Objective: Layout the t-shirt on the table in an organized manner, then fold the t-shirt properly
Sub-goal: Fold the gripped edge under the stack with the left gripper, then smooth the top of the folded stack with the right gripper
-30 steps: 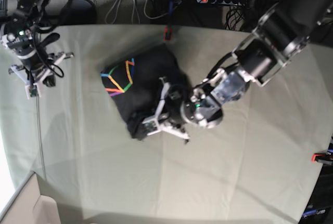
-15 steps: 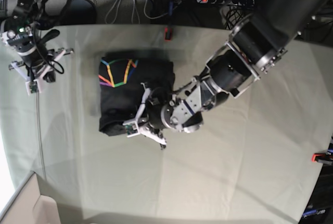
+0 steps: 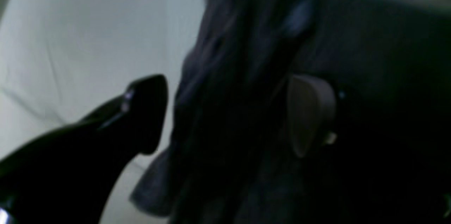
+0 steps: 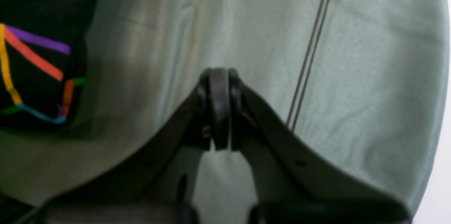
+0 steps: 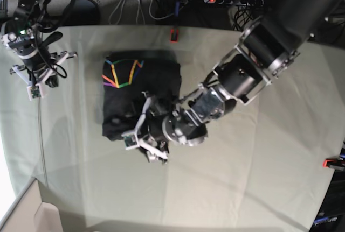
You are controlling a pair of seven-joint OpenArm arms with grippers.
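t-shirt [image 3: 282, 111] a blurred dark mass in left wrist view, rainbow graphic [image 4: 31, 76] cut off by frame edge in right wrist view

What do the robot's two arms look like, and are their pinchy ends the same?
The left arm is a thick black tube with silvery rings at its joints, thinning toward a white-framed left end effector. Close up, its fingers are glossy black, one with a tan pad. The right arm is black with looping cables and a small green light; its right end effector has black, rounded tips.
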